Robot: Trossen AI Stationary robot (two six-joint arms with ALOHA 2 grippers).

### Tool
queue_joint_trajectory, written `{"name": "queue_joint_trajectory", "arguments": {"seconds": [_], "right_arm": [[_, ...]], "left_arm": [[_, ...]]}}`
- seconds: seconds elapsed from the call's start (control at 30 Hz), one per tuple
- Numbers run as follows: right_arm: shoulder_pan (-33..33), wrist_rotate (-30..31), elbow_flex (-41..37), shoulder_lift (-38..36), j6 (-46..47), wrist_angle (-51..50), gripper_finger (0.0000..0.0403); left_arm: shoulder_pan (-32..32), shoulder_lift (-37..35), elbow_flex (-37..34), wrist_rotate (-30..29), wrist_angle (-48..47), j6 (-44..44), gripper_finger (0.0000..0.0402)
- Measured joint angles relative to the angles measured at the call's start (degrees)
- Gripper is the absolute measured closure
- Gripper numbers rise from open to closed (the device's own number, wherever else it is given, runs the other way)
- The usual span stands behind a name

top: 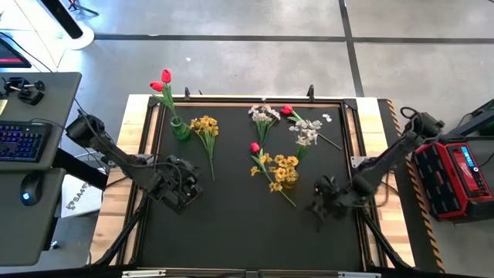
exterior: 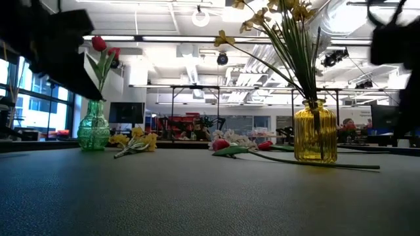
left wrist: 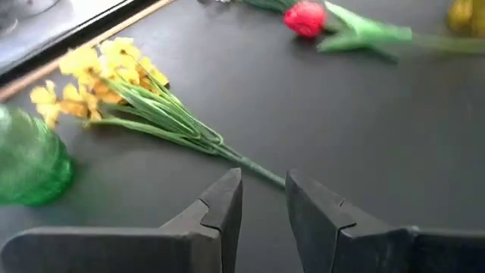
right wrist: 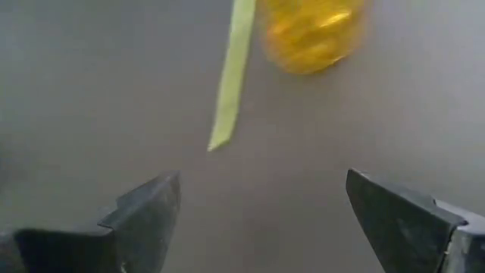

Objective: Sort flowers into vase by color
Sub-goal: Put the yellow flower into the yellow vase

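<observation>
Plainly, the coming move turns on the loose yellow blossom spray with the long green stem (top: 207,133) lying flat on the black tabletop (top: 231,224) just beside the ribbed green glass vase (top: 180,128), which already holds red tulips (top: 163,79). We see our left claw (top: 182,190) hovering on the side of that vase nearer the robot, with the spray's stem end (left wrist: 261,173) just ahead of its fingertips. Its fingers (left wrist: 220,205) stand narrowly apart and grip nothing. The spray's long axis runs from its blossoms by the green vase straight back toward this claw, so we judge a short reach forward and down would straddle the stem across its width.

Our right claw (top: 330,198) hangs well apart from the green vase, across the tabletop, close to the ribbed amber-yellow glass vase (top: 289,179) that carries yellow blossoms (exterior: 289,13). Its jaws are spread wide and empty, and a pale green stem tip (right wrist: 227,114) lies on the surface ahead of it. Farther from the green vase, toward the tabletop's far edge, lie whitish small-blossom sprays (top: 305,131) and more loose red tulips (top: 287,110). The left arm is clearly the nearer one to the loose yellow spray.

As for writing, we can make out pale lettering on a dark panel (top: 79,197) beside the tabletop, but it is probably too small to read; no brand shows on either vase.
</observation>
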Motion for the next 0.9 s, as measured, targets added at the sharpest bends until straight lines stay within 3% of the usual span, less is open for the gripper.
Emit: {"name": "queue_joint_trajectory", "arguments": {"seconds": [0.17,0.4,0.6,0.73,0.9], "right_arm": [[9.19,4.16,3.59,2.89,2.58,6.23,0.0045],[13.62,22.86,15.04,14.16,-11.39,5.93,0.0045],[11.56,26.32,19.99,21.80,-25.67,4.97,0.0046],[9.17,30.66,20.27,24.71,-26.21,4.94,0.0046],[6.98,37.20,20.26,27.02,-25.89,5.85,0.0046]], "left_arm": [[-0.37,1.39,-6.97,-2.36,14.38,-5.27,0.0312],[3.23,4.07,-13.07,-4.31,30.33,-9.70,0.0312],[8.65,5.76,-10.51,-4.09,37.86,7.34,0.0290],[14.98,7.09,-6.55,4.11,35.33,12.10,0.0250],[22.79,9.37,-2.59,10.39,24.25,6.43,0.0200]]}}
